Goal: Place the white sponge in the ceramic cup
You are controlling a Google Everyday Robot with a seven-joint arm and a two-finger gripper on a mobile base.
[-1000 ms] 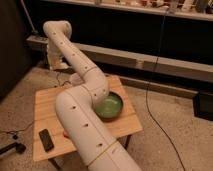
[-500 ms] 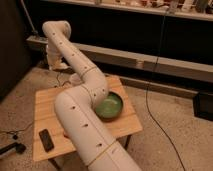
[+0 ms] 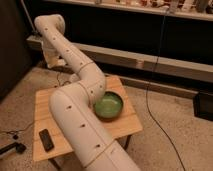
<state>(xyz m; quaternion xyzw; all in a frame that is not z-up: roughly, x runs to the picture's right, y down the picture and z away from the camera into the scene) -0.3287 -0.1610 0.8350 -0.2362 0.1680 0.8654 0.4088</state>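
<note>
Nearest: the white arm (image 3: 80,125) fills the bottom centre. It runs up and left across the wooden table (image 3: 45,110) and covers the table's middle.

Near-left on the tabletop lies a small flat black device (image 3: 46,139), clear of the arm. On the floor to the left of the table is a dark object (image 3: 12,148) with a thin cord.

On the right half of the table sits the wide green bowl (image 3: 109,105), just beside the arm's lower link. What shows of its inside is bare.

Ceramic cup and white sponge: I can't tell where either is. Neither shows on the visible tabletop, and the arm hides a good part of it.

Past the table, the arm bends at an elbow high on the far left and drops down. The gripper (image 3: 52,61) hangs there, beyond the table's far-left edge and above the floor. I can't tell whether it is open or closed, or whether it holds anything.

To the right, a black cable (image 3: 159,100) runs down from the far wall across the floor. A pale ledge (image 3: 150,65) runs along the far wall, with a dark box (image 3: 204,105) at the far right.
</note>
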